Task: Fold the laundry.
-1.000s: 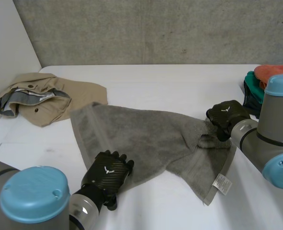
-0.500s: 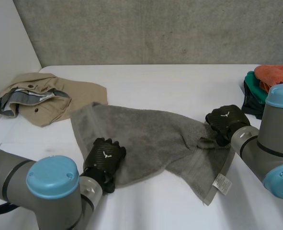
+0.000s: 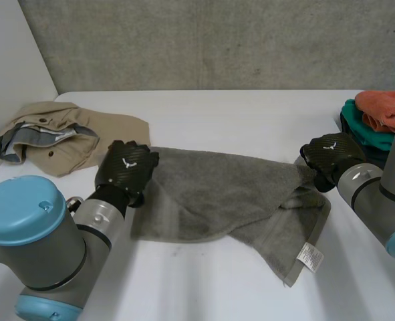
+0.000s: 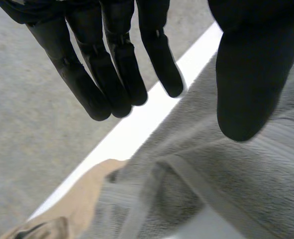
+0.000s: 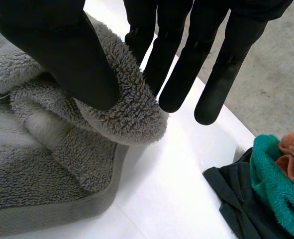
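Towel, head view: the grey towel (image 3: 210, 194) is spread crumpled at the middle of the table (image 3: 250, 114), its 3 o'clock end doubled over with a label showing.
Left hand, head view: the left hand (image 3: 125, 170) is set at the towel's 9 o'clock edge, likely to square that side.
Right hand, head view: the right hand (image 3: 329, 155) is placed at the 3 o'clock end, where the cloth is raised.
Surroundings, head view: a tan garment (image 3: 63, 140) is seen at 10 o'clock and a clothes pile (image 3: 374, 120) at 3 o'clock, probably kept aside for later.
Left wrist view: the fingers (image 4: 112, 74) are held straight with the thumb apart and nothing grasped; the towel edge lies beneath them.
Right wrist view: a towel fold (image 5: 132, 114) is pinched between thumb and straight fingers, presumably to be carried across.
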Action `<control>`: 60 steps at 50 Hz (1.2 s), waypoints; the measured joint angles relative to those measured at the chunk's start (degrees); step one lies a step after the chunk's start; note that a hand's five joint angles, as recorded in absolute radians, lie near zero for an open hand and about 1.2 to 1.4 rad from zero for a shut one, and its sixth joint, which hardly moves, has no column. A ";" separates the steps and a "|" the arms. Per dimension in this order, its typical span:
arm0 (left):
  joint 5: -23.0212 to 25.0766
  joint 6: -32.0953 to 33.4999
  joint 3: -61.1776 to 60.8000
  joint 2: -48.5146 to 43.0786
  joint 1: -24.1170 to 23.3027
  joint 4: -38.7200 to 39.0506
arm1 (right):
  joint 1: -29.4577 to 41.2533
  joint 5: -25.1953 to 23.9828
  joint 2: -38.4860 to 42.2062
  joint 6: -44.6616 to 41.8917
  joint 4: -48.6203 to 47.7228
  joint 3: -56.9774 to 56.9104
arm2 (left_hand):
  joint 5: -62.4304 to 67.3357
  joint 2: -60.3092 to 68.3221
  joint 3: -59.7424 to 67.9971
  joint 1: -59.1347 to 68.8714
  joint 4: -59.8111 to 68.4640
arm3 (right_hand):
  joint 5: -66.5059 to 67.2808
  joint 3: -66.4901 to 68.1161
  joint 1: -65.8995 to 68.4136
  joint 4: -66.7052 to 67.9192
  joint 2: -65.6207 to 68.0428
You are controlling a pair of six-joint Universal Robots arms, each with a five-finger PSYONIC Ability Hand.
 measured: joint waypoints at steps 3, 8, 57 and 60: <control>1.90 -0.32 -0.18 -1.66 0.11 -1.99 | 0.15 -0.31 0.08 -0.02 0.50 0.20 | 5.44 -18.59 -17.98 -17.94 -18.27 | 0.00 0.00 0.00 0.00 0.00; 3.01 -0.80 -0.53 -4.09 -0.12 -6.46 | 0.54 -0.45 1.00 -0.11 0.76 0.40 | -2.32 -27.47 -27.28 -25.94 -27.87 | 0.00 0.00 0.00 0.00 0.00; 6.25 3.87 11.43 -17.50 -0.24 -3.87 | 1.20 -0.24 2.56 -1.37 0.25 1.69 | 36.44 12.45 11.90 11.56 12.41 | -0.03 0.00 0.00 0.00 0.00; 6.12 4.25 12.58 -17.82 -0.12 -4.01 | 1.10 -0.25 2.45 -1.35 0.36 1.61 | 36.44 12.57 12.04 11.56 12.46 | -0.03 0.00 0.00 0.00 0.00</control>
